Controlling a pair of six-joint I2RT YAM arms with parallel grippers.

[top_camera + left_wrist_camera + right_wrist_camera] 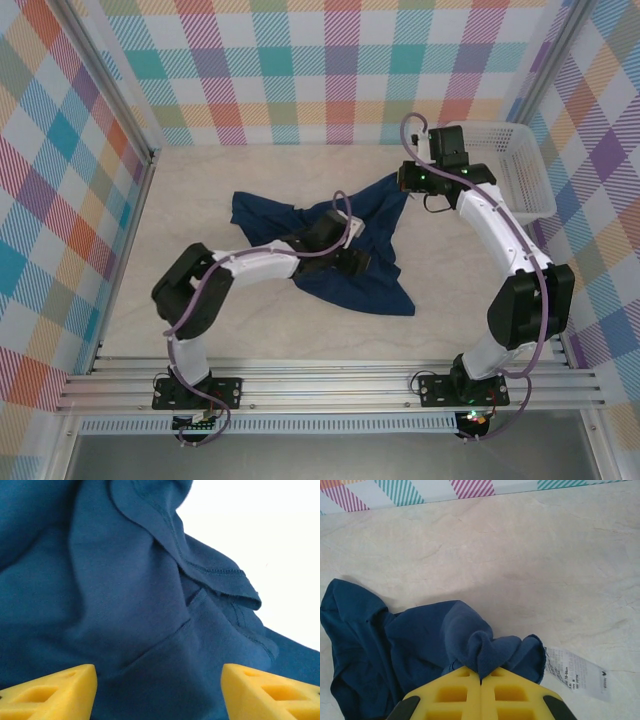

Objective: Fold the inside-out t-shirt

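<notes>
Plainly, the shirt (375, 285) is nowhere near folded: it lies in a rumpled, three-lobed heap at the middle of the tabletop (200, 180), with no flat panel and no clean crease. By my reading the work is at the spreading stage, so flattening and every fold are yet to do. The right claw (481, 672) is closed on a bunched tip of cloth at the heap's far right corner, and a white tag (577, 672) hangs from the lifted cloth just beside that tip. The left claw (159, 680) hangs over the heap's middle with its yellow fingers spread apart and gripping nothing, above stitched hems and loose ripples of cloth. A white basket (530, 175) sits in the far right corner, apart from the shirt. The left arm covers the heap's centre from above, so I cannot tell which lobe is sleeve, collar or hem; the tag's print is too small to read.
</notes>
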